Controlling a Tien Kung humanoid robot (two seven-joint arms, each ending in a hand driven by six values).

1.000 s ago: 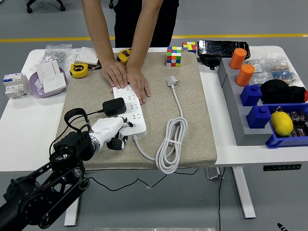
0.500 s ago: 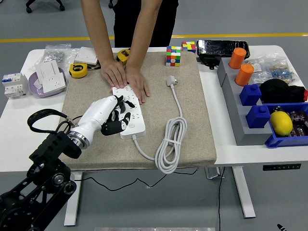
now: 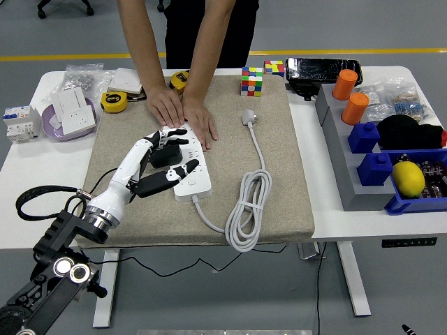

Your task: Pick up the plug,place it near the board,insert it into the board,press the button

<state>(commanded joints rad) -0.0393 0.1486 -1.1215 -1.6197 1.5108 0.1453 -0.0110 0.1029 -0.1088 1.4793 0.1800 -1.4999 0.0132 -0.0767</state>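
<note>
Black square plug [image 3: 163, 156] sits on the white power board [image 3: 187, 162], under the left robot hand [image 3: 159, 162], fingers loosely spread around it.

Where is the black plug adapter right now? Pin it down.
In the head view, the black plug adapter sits on the white power strip at left-centre of the mat, under the left hand, just below the person's hands.

Grey workshop floor behind a white table

The white table [image 3: 328, 230] stands on pale metal legs [image 3: 354, 279] over a smooth grey floor [image 3: 391, 28] crossed by a yellow line [image 3: 363, 51]; black chair castors [image 3: 64, 7] show at the top left, and the light is even and soft
</note>
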